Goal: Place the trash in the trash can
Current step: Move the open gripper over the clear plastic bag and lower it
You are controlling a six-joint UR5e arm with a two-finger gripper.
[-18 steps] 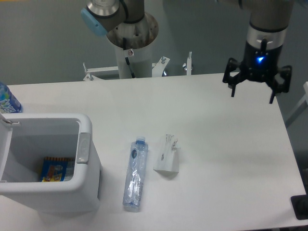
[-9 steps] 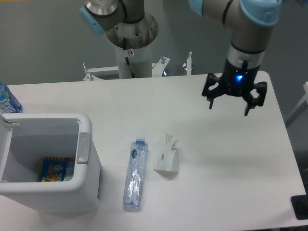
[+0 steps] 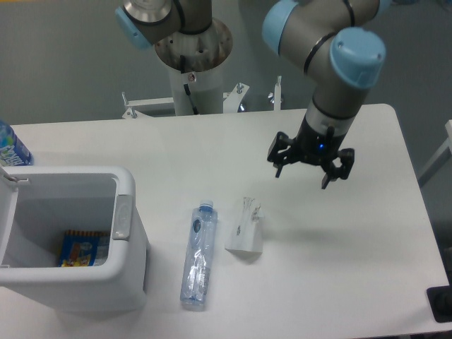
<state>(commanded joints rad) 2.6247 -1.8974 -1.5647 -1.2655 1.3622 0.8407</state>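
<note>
Claw (image 3: 306, 171) spread wide above table (image 3: 367, 233)

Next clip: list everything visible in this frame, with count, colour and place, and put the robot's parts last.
table: one, white, fills most of the view
bin: one, white, lid open, front left
snack packet: one, blue and yellow, inside the bin
water bottle: one, clear, blue cap, lying right of the bin
bag: one, white, dark print, right of the water bottle
labelled bottle: one, blue and white, left edge
arm: one, grey and light blue, upper right
gripper: one, black, fingers open, above the table
</note>
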